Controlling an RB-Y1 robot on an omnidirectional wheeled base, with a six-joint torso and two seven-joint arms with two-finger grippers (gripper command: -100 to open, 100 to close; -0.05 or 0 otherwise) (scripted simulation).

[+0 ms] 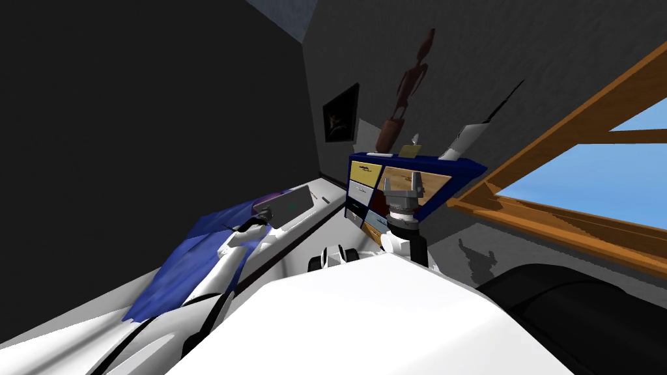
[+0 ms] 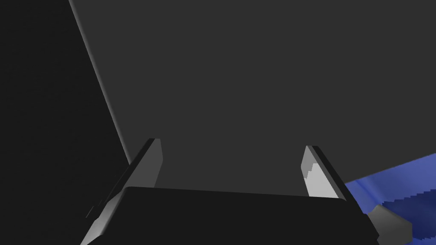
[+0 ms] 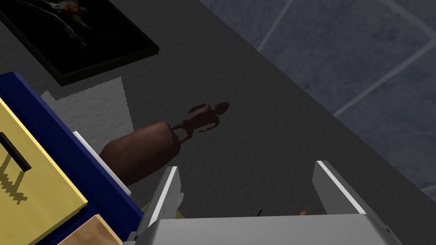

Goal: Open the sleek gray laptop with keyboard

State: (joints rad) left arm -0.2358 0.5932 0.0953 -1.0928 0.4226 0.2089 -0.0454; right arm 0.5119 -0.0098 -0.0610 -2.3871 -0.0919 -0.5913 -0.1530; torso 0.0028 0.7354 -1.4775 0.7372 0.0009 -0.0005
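One grey laptop [image 1: 286, 203] lies on a white top [image 1: 324, 203] beside one blue cloth [image 1: 189, 260]. The left gripper [image 1: 259, 218] is at its near edge, fingers spread before a flat dark grey surface [image 2: 255, 85]. The right gripper [image 1: 404, 182], also spread, hangs before one blue cabinet [image 1: 423, 163] bearing one brown statue [image 3: 140, 153].
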